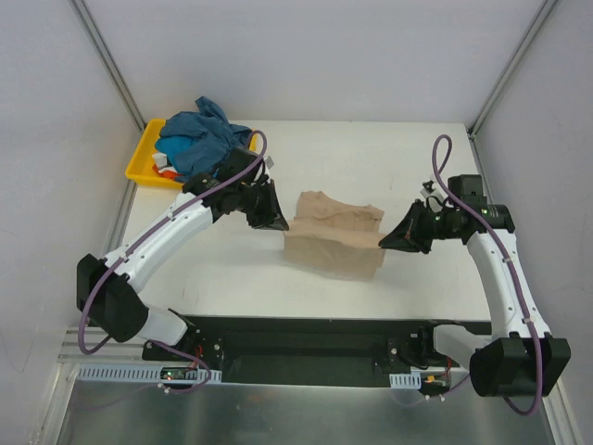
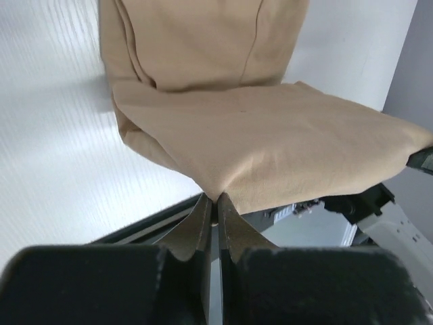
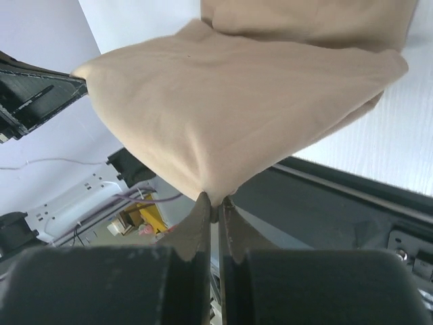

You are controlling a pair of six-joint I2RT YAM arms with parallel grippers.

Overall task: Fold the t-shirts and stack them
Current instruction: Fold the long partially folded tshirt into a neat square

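Cloth spans the gap between the two arms: the beige-tan t-shirt sits mid-surface, its near part lifted and its far part lying on the white surface. The left fingers are pinched fully closed on one corner of the raised edge, and the right fingers are closed just as tight on the opposite corner, so the panel between them sags only slightly. This looks like a fold in progress, with the held edge being carried over the resting half.

To do it well, both corners should travel level and at the same pace, with light outward tension to prevent wrinkles, and let go only once the edges line up. The teal-blue t-shirt waits heaped over the yellow tray, well apart.
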